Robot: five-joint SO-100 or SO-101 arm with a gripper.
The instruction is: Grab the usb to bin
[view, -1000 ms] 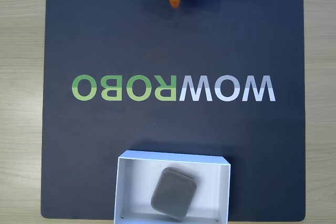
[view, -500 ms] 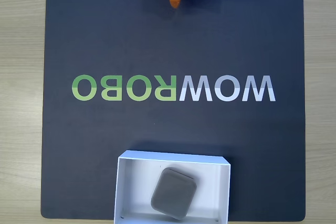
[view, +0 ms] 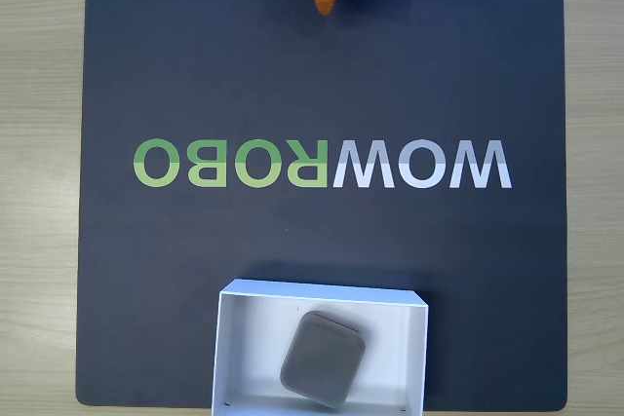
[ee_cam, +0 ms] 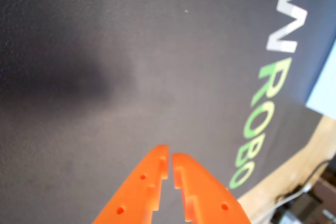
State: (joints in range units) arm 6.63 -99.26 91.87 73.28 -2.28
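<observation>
The usb (view: 324,359) lay tilted inside the bin (view: 236,338) at the bottom centre of the fixed view, so the delivery looked complete. The orange hand (ee_cam: 169,167) sat at the top edge, well apart from it, its fingers nearly closed on nothing above the dark mat (view: 195,75), apparently parked.

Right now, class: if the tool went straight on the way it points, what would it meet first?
Probably the bare dark mat: the shut tool points at it, nothing between, though depth is unclear.
</observation>
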